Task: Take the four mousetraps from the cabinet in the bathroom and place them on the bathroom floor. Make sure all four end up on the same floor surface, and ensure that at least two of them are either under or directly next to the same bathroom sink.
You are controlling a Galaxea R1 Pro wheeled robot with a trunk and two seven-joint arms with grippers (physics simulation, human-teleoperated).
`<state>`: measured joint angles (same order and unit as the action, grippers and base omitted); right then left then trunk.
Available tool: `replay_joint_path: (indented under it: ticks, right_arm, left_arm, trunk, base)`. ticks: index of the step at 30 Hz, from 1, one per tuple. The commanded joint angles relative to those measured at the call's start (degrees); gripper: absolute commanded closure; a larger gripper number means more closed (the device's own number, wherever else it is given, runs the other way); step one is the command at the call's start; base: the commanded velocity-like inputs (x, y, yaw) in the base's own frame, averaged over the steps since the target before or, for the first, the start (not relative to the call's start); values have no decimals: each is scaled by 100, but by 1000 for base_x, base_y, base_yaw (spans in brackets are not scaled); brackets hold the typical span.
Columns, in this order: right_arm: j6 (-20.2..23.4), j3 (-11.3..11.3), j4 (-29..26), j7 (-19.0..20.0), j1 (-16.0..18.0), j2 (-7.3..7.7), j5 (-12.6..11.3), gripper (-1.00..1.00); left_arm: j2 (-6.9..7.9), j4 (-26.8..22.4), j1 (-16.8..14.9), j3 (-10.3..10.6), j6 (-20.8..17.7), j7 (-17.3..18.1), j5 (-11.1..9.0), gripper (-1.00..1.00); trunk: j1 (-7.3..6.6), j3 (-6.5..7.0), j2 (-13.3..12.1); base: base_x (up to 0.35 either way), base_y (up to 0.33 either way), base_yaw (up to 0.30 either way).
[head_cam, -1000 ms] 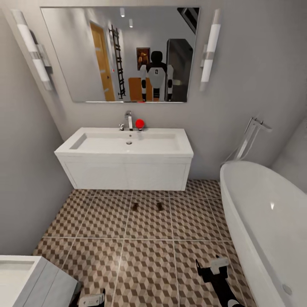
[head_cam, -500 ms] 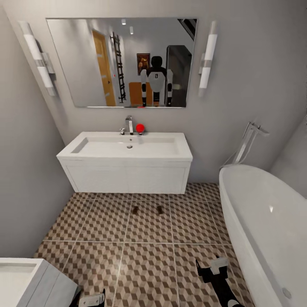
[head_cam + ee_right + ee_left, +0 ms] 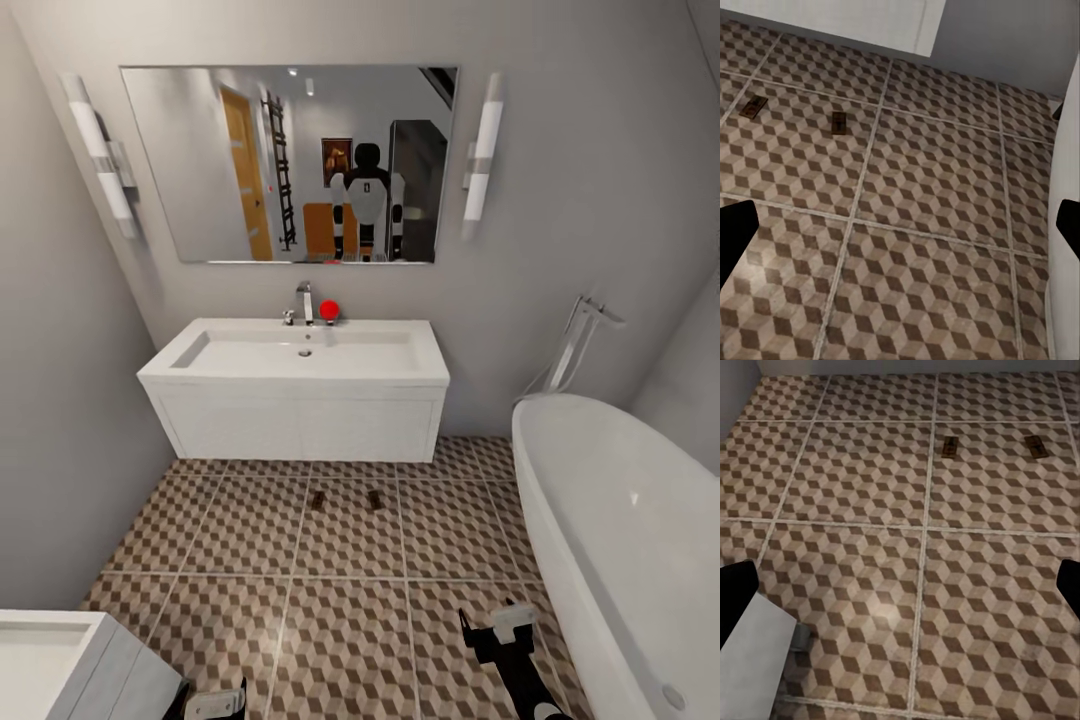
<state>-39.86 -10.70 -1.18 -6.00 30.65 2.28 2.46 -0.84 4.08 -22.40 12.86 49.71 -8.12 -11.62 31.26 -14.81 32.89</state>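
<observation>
Two mousetraps (image 3: 318, 499) (image 3: 374, 498) lie side by side on the cube-patterned bathroom floor (image 3: 350, 620), just in front of the white wall-hung sink (image 3: 300, 352). The left wrist view shows the same pair of mousetraps (image 3: 950, 446) (image 3: 1035, 446), and so does the right wrist view (image 3: 753, 107) (image 3: 838, 122). My left gripper (image 3: 215, 700) (image 3: 900, 600) and right gripper (image 3: 497, 628) (image 3: 900, 232) hang low over the tiles, well short of the traps. Both are open and hold nothing. The cabinet and both mousetraps are in view.
A white oval bathtub (image 3: 620, 520) with a chrome floor tap (image 3: 585, 335) lines the right side. A second white unit (image 3: 60, 660) juts in beside my left arm. A mirror (image 3: 290, 160) above the sink reflects my body.
The whole picture has slid downward and the sink looks slightly smaller, so the camera has moved back or tilted. The traps stay put and both grippers stay open.
</observation>
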Motion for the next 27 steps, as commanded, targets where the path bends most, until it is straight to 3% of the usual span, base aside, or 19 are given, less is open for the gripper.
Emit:
replay_joint_path:
  ticks: [1, 27]
  right_arm:
    - [-7, -46, 4, -60, 4, 0, 27, -100]
    - [-6, -46, 4, -60, 3, 0, 27, -100]
  left_arm:
    - [-4, 22, -10, 50, 29, -29, -24, -100]
    - [-13, 22, -10, 50, 29, -29, -24, -100]
  trunk:
    - [-20, 20, -34]
    - [-547, 690, -997]
  base:
    - [0, 0, 0]
    - [0, 0, 0]
